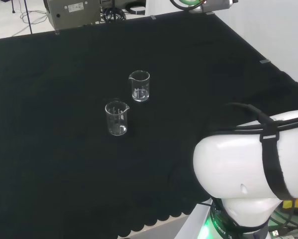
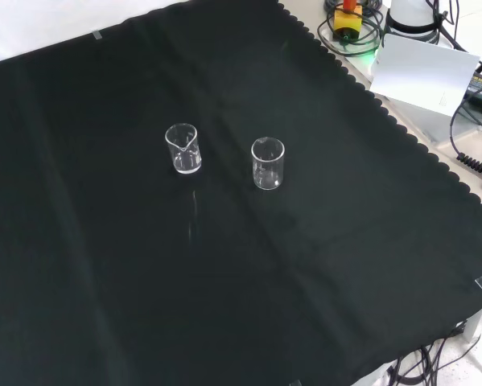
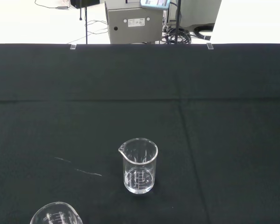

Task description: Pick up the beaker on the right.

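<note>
Two small clear glass beakers stand upright and apart on the black cloth [image 1: 49,149]. In the head view one beaker [image 1: 139,85] is farther off and to the right, the other beaker [image 1: 117,118] nearer and to the left. In the front view they stand side by side, the left beaker [image 2: 183,148] with its spout toward the camera, the right beaker [image 2: 268,163] a little lower. The wrist view looks at one beaker [image 3: 139,165] from a distance, with the rim of the second beaker [image 3: 55,213] at the picture's edge. One holds a little clear liquid.
The arm's white link [image 1: 248,169] stands at the head view's lower right. A grey equipment box [image 1: 74,12] sits beyond the cloth's far edge. Cables and a white box [image 2: 422,68] lie off the cloth's scalloped edge [image 2: 385,112] in the front view.
</note>
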Controlling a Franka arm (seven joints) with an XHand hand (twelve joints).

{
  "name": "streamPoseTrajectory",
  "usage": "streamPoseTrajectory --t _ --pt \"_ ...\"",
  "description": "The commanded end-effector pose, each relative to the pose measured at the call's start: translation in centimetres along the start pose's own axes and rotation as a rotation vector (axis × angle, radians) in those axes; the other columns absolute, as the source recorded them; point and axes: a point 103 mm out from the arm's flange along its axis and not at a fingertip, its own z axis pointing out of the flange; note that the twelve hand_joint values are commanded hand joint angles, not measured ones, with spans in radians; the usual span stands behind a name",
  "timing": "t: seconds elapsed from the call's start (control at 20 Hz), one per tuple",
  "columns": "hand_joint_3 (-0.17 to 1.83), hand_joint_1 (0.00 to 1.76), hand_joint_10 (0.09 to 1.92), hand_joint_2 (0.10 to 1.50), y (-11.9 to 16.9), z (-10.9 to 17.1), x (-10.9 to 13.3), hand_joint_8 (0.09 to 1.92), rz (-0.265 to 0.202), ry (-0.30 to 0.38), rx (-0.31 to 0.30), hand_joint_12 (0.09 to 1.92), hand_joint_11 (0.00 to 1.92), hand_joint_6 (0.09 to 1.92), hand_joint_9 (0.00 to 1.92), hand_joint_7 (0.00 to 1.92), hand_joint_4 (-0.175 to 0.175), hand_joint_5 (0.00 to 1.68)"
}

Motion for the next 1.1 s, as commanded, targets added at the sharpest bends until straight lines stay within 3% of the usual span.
streamPoseTrajectory --t 0.05,0.2,0.55,0.95,1.1 --pt "0.51 0.06 0.72 1.19 0.0 0.0 -0.1 0.53 0.001 -0.008 -0.011 1.3 0.01 0.33 0.12 0.01 -0.048 0.21" --pt "0.36 0.01 0.74 1.28 0.1 0.0 -0.3 0.53 0.006 -0.009 -0.007 1.33 0.0 0.2 0.11 0.0 -0.049 0.26" --pt "0.33 0.0 0.75 1.3 0.4 0.6 -0.5 0.53 0.018 -0.013 0.003 1.33 0.0 0.18 0.1 0.0 -0.049 0.27" --pt "0.32 0.0 0.75 1.3 2.3 3.8 -1.8 0.53 0.065 -0.008 0.04 1.34 0.0 0.17 0.1 0.0 -0.049 0.27" --pt "0.29 0.0 0.75 1.31 3.2 5.4 -2.0 0.54 0.048 0.001 0.043 1.34 0.0 0.14 0.1 0.0 -0.049 0.29"
